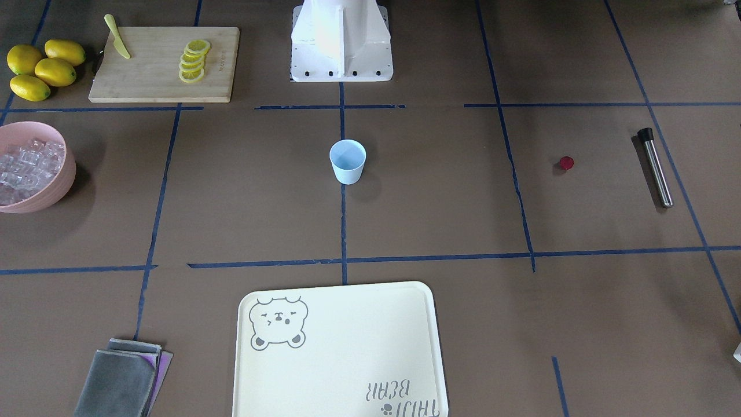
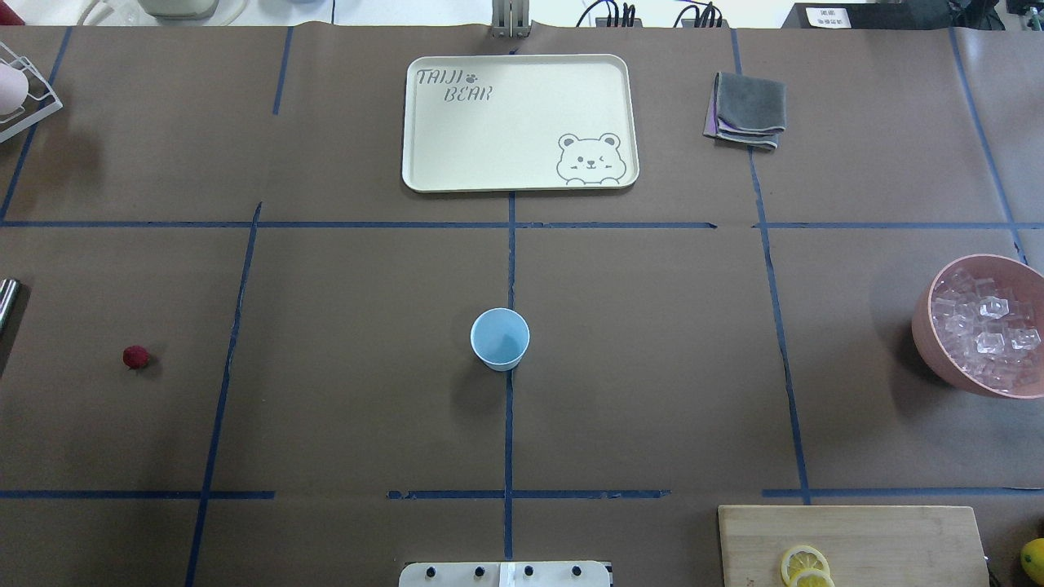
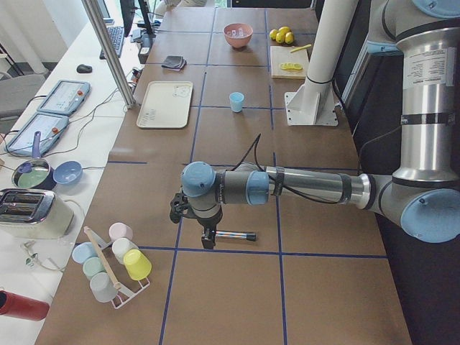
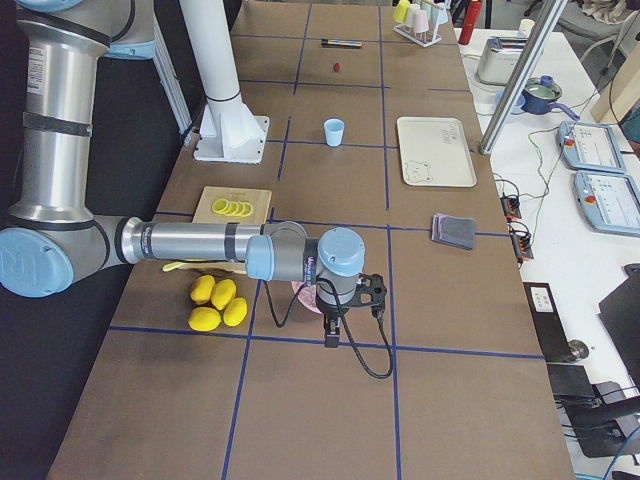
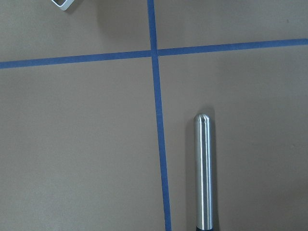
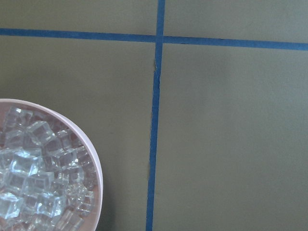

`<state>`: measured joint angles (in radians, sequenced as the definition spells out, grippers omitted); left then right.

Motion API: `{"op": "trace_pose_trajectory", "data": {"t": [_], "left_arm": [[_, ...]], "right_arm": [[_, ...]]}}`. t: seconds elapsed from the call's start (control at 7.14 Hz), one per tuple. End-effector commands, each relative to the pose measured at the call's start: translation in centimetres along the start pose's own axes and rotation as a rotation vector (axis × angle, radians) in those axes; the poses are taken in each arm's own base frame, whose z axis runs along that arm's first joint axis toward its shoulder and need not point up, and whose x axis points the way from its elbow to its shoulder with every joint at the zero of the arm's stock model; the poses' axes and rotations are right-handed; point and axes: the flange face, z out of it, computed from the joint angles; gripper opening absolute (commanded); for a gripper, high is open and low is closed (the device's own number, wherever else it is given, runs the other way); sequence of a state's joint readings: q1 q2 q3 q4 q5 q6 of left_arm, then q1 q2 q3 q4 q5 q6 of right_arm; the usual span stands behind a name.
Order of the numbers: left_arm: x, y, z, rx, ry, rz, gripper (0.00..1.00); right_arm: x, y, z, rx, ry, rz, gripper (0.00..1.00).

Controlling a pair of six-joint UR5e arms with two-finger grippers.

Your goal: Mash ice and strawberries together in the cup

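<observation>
One pale blue cup (image 1: 348,161) stands upright at the middle of the bench (image 1: 440,202), on a blue tape line. Bare paper lies all round it. One strawberry (image 1: 566,163) lies well apart from it toward the robot's left. Beyond that, one steel muddler (image 1: 656,168) with a black cap lies flat.

The ice (image 1: 26,168) is heaped in one pink bowl (image 1: 68,165) on the robot's right; the cubes are too many to count. Nearer the robot on that side are four whole lemons (image 1: 43,68) and one cutting board (image 1: 156,81). The board carries a yellow knife (image 1: 117,44) and a row of overlapping lemon slices (image 1: 193,61).

One cream bear tray (image 1: 347,347) and a stack of folded cloths (image 1: 121,382) lie along the far side from the robot. Bare paper runs from the cup to the strawberry and to the bowl.

The left claw (image 3: 208,241) hangs over the muddler and the right claw (image 4: 331,335) hangs by the bowl. I cannot tell how wide either one stands.
</observation>
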<state>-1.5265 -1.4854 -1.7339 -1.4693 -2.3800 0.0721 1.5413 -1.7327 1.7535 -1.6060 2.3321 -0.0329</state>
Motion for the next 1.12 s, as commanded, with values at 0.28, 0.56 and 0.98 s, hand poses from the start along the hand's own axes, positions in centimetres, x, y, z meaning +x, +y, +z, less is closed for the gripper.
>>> {"op": "trace_pose_trajectory", "data": {"t": [0.28,0.56,0.98], "left_arm": [[0.9,0.0,-0.6,0.014,0.006,0.013,1.0],[0.5,0.0,0.5,-0.011,0.001,0.006,1.0],[1.0,0.1,0.1,-0.001,0.008,0.02,1.0]], "right_arm": [[-0.6,-0.2,-0.1,0.01,-0.028,-0.016,0.99],[-0.5,-0.1,0.1,0.006,-0.039,-0.012,0.99],[-1.2,-0.4,-0.5,0.037,-0.05,-0.041,0.99]]}}
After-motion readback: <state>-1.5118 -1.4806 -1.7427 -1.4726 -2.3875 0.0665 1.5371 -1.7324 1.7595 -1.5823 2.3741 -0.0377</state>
